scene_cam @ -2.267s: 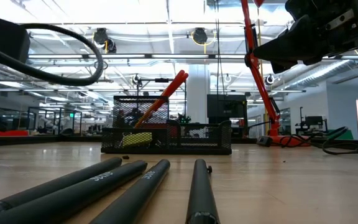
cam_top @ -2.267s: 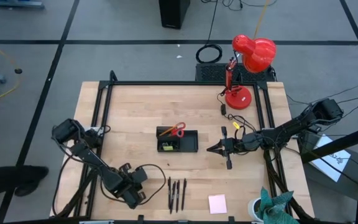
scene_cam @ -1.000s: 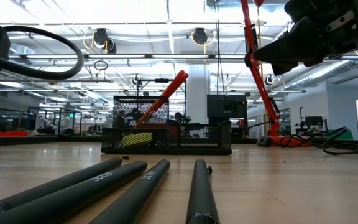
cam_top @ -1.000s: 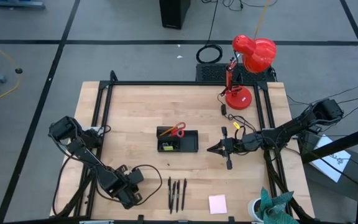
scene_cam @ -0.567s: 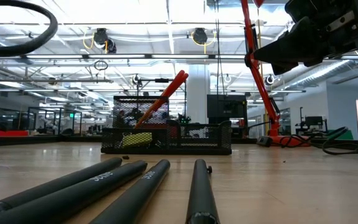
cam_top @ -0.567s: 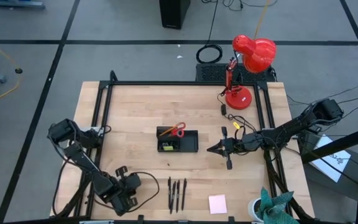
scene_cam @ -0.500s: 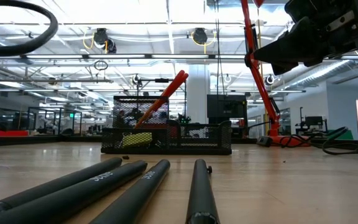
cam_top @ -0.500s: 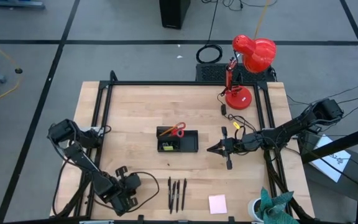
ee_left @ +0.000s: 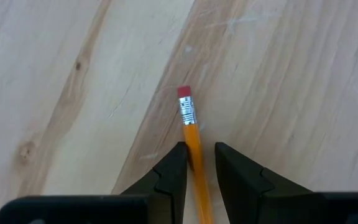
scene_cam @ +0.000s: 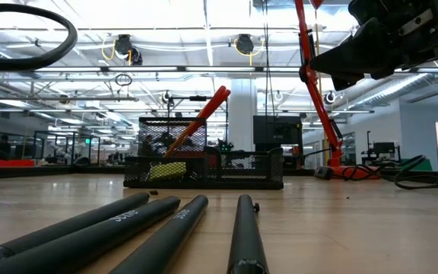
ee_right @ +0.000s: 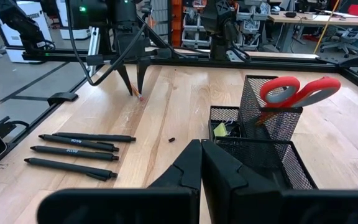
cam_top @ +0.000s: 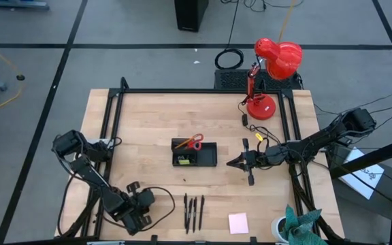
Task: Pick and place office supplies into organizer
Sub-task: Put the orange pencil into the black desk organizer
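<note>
My left gripper (ee_left: 196,152) is near the table's near left corner (cam_top: 136,216), pointing steeply down, part open around an orange pencil (ee_left: 190,121). The four black pens (cam_top: 194,212) lie side by side to its right, and a pink sticky-note pad (cam_top: 237,222) lies farther right. The black mesh organizer (cam_top: 194,153) stands mid-table holding red-handled scissors (ee_right: 294,93) and a yellow block (cam_top: 182,160). My right gripper (cam_top: 229,162) hovers shut, level, just right of the organizer. My left gripper has the pencil's shaft (ee_left: 195,155) between its two fingers, a short way behind the eraser end (ee_left: 184,93). The fingers come from above. The pencil runs on past the fingertips down toward the wood (ee_right: 139,94); whether the eraser touches the table I cannot tell.
A red desk lamp (cam_top: 271,75) stands at the far right corner. Black frame rails (cam_top: 111,126) run along the table's left, far and right sides. A pot with a green plant (cam_top: 297,228) sits at the near right corner. Bare wood lies between the pens and the organizer.
My left gripper has swung a little toward the table's near left corner and rolled about its wrist, then kept still. My right arm has not moved.
</note>
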Robot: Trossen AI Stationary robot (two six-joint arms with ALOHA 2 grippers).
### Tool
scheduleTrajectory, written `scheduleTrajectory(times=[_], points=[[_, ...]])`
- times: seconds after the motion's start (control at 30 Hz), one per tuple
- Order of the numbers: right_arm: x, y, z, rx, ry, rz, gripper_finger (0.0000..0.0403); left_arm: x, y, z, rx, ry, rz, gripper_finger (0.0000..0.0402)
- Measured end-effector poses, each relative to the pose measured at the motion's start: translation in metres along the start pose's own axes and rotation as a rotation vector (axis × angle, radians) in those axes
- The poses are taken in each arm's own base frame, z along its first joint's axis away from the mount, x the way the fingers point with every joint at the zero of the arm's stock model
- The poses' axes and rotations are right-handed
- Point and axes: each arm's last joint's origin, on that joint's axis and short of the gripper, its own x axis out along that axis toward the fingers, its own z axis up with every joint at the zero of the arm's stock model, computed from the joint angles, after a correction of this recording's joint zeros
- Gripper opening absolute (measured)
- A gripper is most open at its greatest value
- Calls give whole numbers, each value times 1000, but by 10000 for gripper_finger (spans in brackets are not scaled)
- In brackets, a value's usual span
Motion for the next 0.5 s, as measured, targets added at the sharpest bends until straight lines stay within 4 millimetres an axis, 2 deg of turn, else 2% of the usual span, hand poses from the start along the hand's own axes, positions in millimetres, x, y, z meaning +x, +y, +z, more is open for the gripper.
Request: scheduleTrajectory(times=[0.2, 0.4, 0.5], points=[[0, 0, 0, 0, 1, 0, 4, 0, 0, 0, 15, 10, -4, 86], [0, 0, 0, 0, 1, 0, 4, 1, 0, 4, 13, 12, -13, 15], [0, 0, 0, 0, 2, 0, 4, 1, 0, 5, 15, 11, -17, 16]])
